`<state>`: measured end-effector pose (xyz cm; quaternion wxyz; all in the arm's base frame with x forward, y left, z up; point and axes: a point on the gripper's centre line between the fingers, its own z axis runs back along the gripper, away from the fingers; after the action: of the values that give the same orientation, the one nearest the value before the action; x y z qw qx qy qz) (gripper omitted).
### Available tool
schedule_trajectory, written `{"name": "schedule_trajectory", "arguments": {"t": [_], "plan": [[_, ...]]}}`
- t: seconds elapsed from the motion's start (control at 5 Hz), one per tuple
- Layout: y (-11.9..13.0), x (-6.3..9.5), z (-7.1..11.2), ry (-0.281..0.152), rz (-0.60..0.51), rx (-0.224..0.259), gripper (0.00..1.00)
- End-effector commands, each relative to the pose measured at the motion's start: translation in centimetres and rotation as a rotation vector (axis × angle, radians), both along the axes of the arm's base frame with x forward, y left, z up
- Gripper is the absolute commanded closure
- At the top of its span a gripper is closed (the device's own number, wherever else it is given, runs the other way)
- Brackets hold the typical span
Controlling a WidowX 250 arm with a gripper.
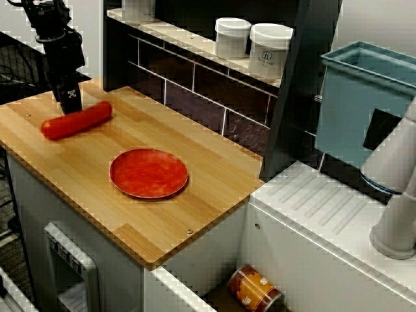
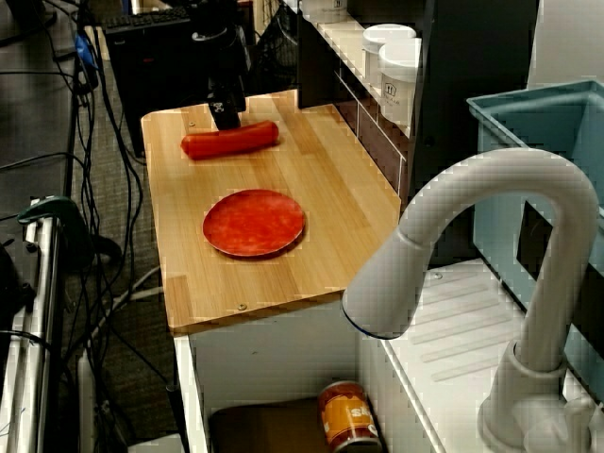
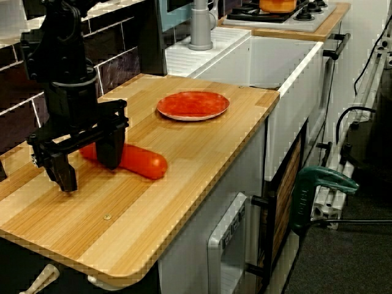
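The black pincer (image 3: 89, 173) hangs low over the wooden counter (image 3: 202, 141) with its fingers (image 3: 111, 150) pointing straight down and spread apart, holding nothing. I'd say that spread is wider than the red sausage (image 3: 144, 164) is thick, so it stands like something that could close around it rather than press on it.

The sausage lies flat on its side on the bare wood, toward the end of the counter where the arm stands. Being long and round, it rests along its whole length.

In the view from the arm's end, one finger stands in front of the sausage, near the end closer to the arm, and hides a bit of it. In the view from the sink end, the fingertips come down just past the sausage's far edge. So the pincer is right beside it, on the side away from the red plate (image 3: 193, 105). I can't tell whether it touches.

The plate sits flat and bare nearer the middle, well apart from both
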<state>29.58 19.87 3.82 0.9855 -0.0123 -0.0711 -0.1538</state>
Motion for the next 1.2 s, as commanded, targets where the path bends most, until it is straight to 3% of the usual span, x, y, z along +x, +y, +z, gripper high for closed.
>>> {"name": "schedule_trajectory", "arguments": {"t": [0.0, 0.2, 0.8, 1.0], "plan": [[-2.3, 0.1, 1.6, -0.013, 0.03, 0.052, 0.0], [-3.2, 0.7, 1.7, 0.036, 0.034, 0.032, 0.0], [-3.2, -0.2, 4.0, 0.054, -0.036, -0.071, 0.0], [-5.1, -0.4, 4.8, 0.047, -0.121, -0.075, 0.0]]}}
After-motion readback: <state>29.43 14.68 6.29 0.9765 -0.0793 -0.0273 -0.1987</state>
